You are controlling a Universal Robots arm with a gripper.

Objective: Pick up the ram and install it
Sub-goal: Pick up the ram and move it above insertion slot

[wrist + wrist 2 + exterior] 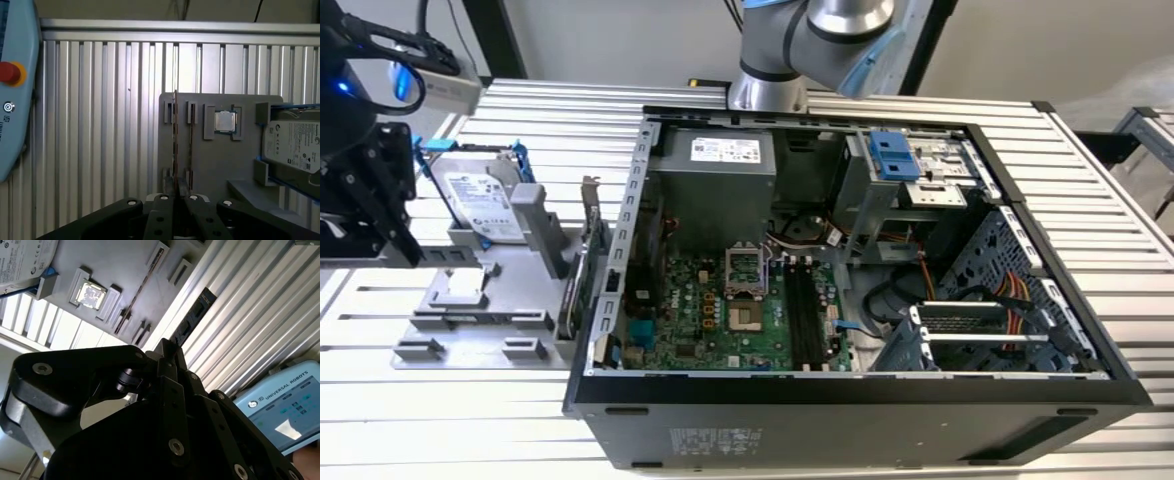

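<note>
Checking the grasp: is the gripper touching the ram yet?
Touching. The second wrist view shows the gripper tip closed on the ram, with no gap between them.

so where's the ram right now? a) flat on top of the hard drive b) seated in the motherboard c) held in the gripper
c: in the first wrist view the ram is held on edge in the gripper.
</note>
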